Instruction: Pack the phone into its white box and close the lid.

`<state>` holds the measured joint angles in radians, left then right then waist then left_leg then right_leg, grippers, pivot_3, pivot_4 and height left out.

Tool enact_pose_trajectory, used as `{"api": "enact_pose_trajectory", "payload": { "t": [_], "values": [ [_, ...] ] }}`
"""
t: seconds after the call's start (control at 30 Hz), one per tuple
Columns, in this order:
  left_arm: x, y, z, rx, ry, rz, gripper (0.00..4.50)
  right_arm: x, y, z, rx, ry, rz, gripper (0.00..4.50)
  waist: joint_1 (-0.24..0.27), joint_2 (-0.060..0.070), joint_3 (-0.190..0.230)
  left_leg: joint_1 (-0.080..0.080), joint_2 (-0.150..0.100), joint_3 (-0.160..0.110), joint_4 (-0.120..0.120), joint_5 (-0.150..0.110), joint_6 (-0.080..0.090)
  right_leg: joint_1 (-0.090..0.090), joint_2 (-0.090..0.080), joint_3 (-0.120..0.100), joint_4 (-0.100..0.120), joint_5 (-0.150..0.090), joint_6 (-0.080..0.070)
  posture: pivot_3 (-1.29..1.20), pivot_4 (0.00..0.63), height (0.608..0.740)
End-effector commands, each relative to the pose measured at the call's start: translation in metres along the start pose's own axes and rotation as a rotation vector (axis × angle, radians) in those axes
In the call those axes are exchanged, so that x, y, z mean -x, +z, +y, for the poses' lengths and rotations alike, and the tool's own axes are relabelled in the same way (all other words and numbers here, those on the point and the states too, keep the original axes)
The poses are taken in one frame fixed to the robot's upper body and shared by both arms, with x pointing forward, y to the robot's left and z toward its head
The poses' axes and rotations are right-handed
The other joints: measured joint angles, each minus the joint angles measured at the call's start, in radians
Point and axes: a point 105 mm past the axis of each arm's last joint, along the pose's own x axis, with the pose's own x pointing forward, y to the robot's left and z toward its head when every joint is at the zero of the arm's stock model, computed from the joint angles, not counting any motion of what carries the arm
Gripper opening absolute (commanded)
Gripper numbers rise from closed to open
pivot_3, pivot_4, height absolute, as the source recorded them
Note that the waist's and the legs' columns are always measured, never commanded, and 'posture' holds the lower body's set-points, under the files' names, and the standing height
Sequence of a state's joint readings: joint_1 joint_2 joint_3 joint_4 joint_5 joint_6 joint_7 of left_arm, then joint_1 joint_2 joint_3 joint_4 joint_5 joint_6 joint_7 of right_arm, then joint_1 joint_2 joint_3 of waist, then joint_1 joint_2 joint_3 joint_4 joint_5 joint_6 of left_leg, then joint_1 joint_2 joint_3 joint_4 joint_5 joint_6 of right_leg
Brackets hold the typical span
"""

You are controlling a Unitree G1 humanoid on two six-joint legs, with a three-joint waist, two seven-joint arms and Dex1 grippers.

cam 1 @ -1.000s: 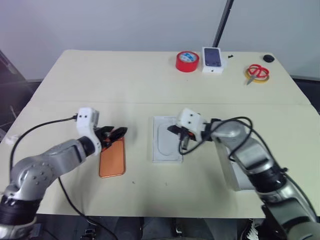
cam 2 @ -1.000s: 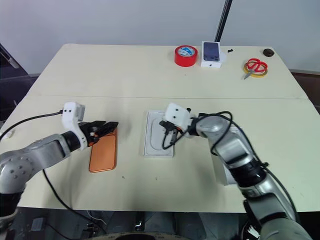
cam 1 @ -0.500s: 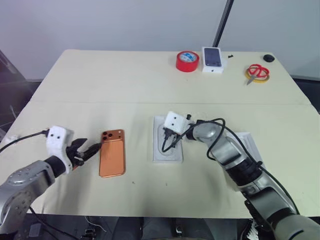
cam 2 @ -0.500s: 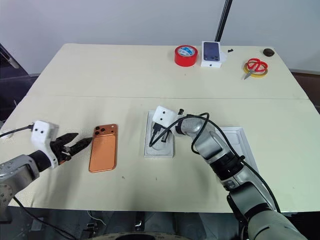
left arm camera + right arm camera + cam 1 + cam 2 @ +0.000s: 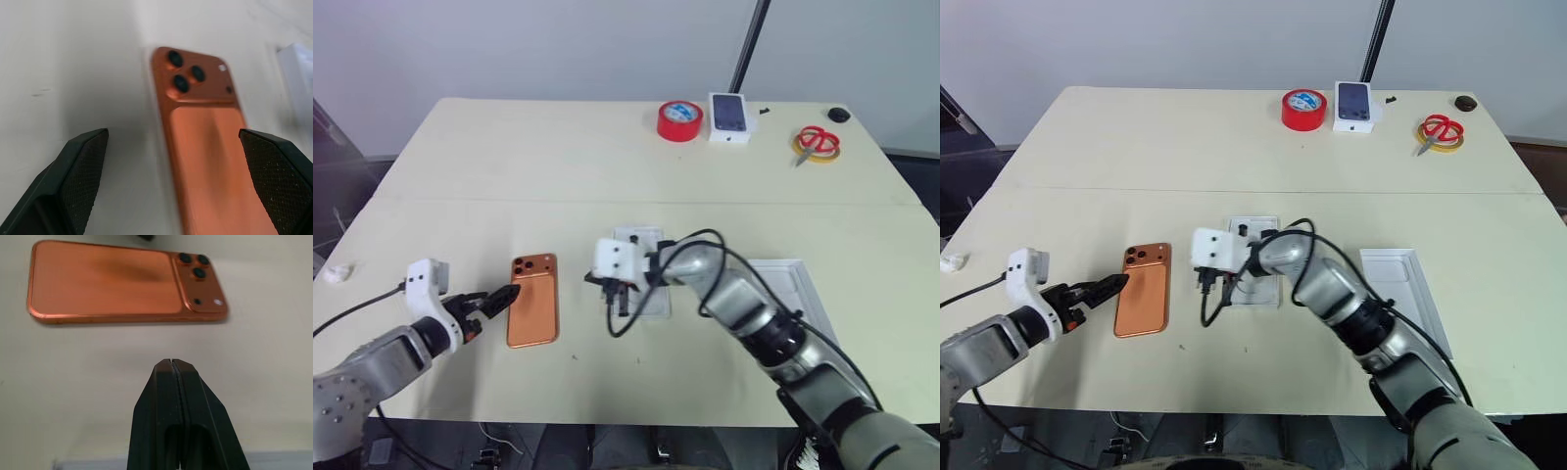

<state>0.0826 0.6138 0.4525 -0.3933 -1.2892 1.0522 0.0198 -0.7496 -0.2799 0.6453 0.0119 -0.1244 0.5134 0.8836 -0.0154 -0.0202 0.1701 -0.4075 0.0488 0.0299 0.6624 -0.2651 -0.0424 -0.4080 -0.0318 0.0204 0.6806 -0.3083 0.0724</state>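
Wide-open left gripper (image 5: 173, 183) before phone (image 5: 205, 142), closed right gripper (image 5: 172, 377) beside it

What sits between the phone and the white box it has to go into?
The thin white insert lies on the table between the phone and the white box, and the shut right claw hangs over the gap beside the insert. The open left claw has a free line to the phone.
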Motion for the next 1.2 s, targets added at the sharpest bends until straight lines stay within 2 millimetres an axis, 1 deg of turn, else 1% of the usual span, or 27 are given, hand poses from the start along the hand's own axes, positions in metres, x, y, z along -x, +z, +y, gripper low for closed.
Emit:
{"api": "enact_pose_trajectory", "payload": {
  "t": [0.03, 0.17, 0.23, 0.33, 0.4, 0.53, 0.67, 0.77, 0.9, 1.0, 1.07, 1.2],
  "values": [
    [-0.01, -0.03, -0.021, 0.043, -0.085, 0.137, 4.47, -0.012, 0.008, -0.002, 0.119, -0.012, 0.036, 0.0, 0.004, 0.0, 0.0, 0.0, -0.001, 0.0, 0.0, 0.0, 0.0, 0.0, -0.001, 0.0, 0.0, 0.0, 0.0, 0.0, 0.15, 0.732],
    [-0.017, -0.043, -0.04, 0.029, -0.135, 0.2, 4.47, -0.021, 0.007, 0.002, 0.164, -0.008, 0.063, 0.0, 0.005, 0.0, -0.001, 0.0, -0.002, 0.0, 0.0, 0.0, 0.0, 0.001, -0.003, -0.001, 0.0, 0.0, 0.0, 0.0, 0.15, 0.732],
    [-0.021, -0.046, -0.05, 0.041, -0.167, 0.207, 4.47, -0.022, 0.007, 0.003, 0.162, -0.004, 0.061, 0.0, 0.005, 0.0, -0.001, 0.0, -0.002, 0.0, 0.0, 0.0, 0.0, 0.001, -0.003, -0.001, 0.0, 0.0, 0.0, 0.0, 0.15, 0.732],
    [-0.023, -0.049, -0.06, 0.049, -0.191, 0.215, 4.47, -0.021, 0.006, 0.003, 0.15, -0.008, 0.062, 0.0, 0.006, 0.0, -0.002, 0.001, -0.003, 0.0, 0.0, 0.0, 0.0, 0.002, -0.003, -0.002, 0.0, 0.0, 0.0, 0.0, 0.15, 0.732],
    [-0.025, -0.049, -0.067, 0.055, -0.209, 0.215, 4.47, -0.019, 0.005, 0.003, 0.145, -0.01, 0.062, 0.0, 0.006, 0.001, -0.002, 0.001, -0.003, 0.0, 0.0, 0.0, 0.0, 0.003, -0.004, -0.002, 0.0, 0.0, 0.0, 0.0, 0.15, 0.732],
    [-0.027, -0.041, -0.077, 0.082, -0.241, 0.188, 4.47, -0.019, 0.005, 0.002, 0.143, -0.015, 0.062, 0.0, 0.006, 0.001, -0.002, 0.001, -0.003, 0.0, 0.0, 0.0, 0.0, 0.003, -0.004, -0.002, -0.001, 0.0, 0.0, 0.0, 0.15, 0.732],
    [-0.026, -0.03, -0.071, 0.098, -0.218, 0.162, 4.47, -0.019, 0.005, 0.002, 0.136, -0.02, 0.061, 0.0, 0.002, 0.001, -0.002, 0.001, -0.003, 0.0, 0.0, 0.0, 0.0, 0.003, -0.003, -0.002, -0.001, 0.0, 0.0, 0.0, 0.15, 0.732],
    [-0.023, -0.024, -0.062, 0.106, -0.186, 0.152, 4.47, -0.019, 0.005, 0.001, 0.13, -0.024, 0.059, 0.0, 0.0, 0.001, -0.002, 0.001, -0.002, -0.001, 0.0, 0.0, 0.0, 0.002, -0.002, -0.002, -0.001, 0.0, 0.0, 0.0, 0.15, 0.732],
    [-0.015, -0.017, -0.043, 0.157, -0.125, 0.119, 4.47, -0.019, 0.005, 0.002, 0.125, -0.026, 0.058, 0.0, -0.005, 0.0, -0.002, 0.001, -0.001, -0.001, 0.0, 0.0, 0.0, 0.002, -0.001, -0.001, -0.001, 0.0, 0.0, 0.0, 0.15, 0.732],
    [-0.011, -0.012, -0.034, 0.194, -0.106, 0.098, 4.47, -0.02, 0.005, 0.001, 0.124, -0.027, 0.056, 0.0, -0.005, 0.0, -0.002, 0.001, 0.0, -0.001, 0.0, 0.0, 0.0, 0.002, 0.0, -0.001, -0.001, -0.001, -0.001, 0.0, 0.15, 0.732],
    [-0.008, -0.01, -0.031, 0.218, -0.104, 0.088, 4.47, -0.02, 0.005, 0.002, 0.123, -0.026, 0.054, 0.0, -0.005, 0.0, -0.002, 0.001, 0.0, -0.001, 0.0, 0.0, 0.0, 0.001, 0.0, -0.001, -0.001, -0.001, -0.001, 0.0, 0.15, 0.732],
    [-0.007, -0.012, -0.032, 0.254, -0.121, 0.086, 4.47, -0.022, 0.007, 0.002, 0.13, -0.026, 0.047, 0.0, -0.004, 0.0, -0.002, 0.001, 0.0, -0.001, 0.0, 0.0, 0.0, 0.001, 0.0, -0.001, -0.001, -0.001, -0.002, 0.0, 0.15, 0.732]
  ]
}}
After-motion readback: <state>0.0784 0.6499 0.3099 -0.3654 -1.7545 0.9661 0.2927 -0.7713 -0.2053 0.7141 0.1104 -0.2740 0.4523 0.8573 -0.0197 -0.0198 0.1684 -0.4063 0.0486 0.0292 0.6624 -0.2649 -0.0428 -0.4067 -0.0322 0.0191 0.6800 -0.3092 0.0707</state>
